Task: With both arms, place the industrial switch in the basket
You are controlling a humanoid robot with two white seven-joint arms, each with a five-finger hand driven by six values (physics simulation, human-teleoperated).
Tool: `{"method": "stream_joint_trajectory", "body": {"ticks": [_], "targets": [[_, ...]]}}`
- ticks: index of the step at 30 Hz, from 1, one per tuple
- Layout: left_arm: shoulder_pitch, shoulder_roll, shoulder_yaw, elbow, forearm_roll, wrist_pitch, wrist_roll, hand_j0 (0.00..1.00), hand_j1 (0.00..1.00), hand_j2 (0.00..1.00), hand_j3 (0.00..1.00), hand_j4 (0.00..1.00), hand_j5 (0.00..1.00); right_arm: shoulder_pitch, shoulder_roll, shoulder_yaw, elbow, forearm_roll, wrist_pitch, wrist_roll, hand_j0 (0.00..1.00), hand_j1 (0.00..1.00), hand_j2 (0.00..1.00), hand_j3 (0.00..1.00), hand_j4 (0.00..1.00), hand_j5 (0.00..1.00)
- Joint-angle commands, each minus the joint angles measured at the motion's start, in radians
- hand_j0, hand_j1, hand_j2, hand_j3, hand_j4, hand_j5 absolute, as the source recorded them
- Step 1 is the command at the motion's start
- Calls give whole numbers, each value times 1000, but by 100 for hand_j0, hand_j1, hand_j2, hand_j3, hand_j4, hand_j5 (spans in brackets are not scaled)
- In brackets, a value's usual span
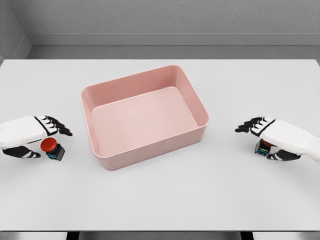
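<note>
On the bench, each hand sits over a red-button switch beside the pink basket. The left hand and right hand should close firmly around the left switch and right switch before lifting; grasp is not yet certain.

The right switch sits mostly hidden under the right hand — only a dark edge with coloured bits shows. Both forearms are cut off by the side edges. The left hand is open around the plainly visible left switch — contact cannot be told.
</note>
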Motion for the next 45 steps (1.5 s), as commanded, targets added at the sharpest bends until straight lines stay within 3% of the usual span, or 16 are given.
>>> {"method": "stream_joint_trajectory", "body": {"ticks": [1,12,17,21,28,32,39,45], "targets": [[0,1,0,-8,6,2,-4,82,82,82,82,82,82,2,-1,4,1,-3,3,0,96,96,96,96,96,96],[12,-1,1,-20,8,2,-25,76,76,76,76,76,76,6,3,2,37,39,3,0,93,93,93,93,93,93],[11,-1,1,-17,8,2,-39,69,69,69,69,69,69,5,2,-2,47,43,3,0,57,57,57,57,57,57],[12,-2,1,-17,8,2,-41,67,67,67,67,67,67,5,0,-1,45,43,3,0,46,46,46,46,46,46],[12,-1,1,-6,8,2,-42,52,52,52,52,52,52,3,-1,-4,45,39,3,0,43,43,43,43,43,43],[11,-1,1,-8,9,2,-54,49,49,49,49,49,49,-11,-1,-7,44,28,3,0,42,42,42,42,42,42],[6,-1,4,-11,17,2,-54,49,49,49,49,49,49,-80,2,-4,37,25,3,0,42,42,42,42,42,42],[-3,8,12,-18,41,2,-54,49,49,49,49,49,49,-205,45,42,34,27,3,0,42,42,42,42,42,42]]}}
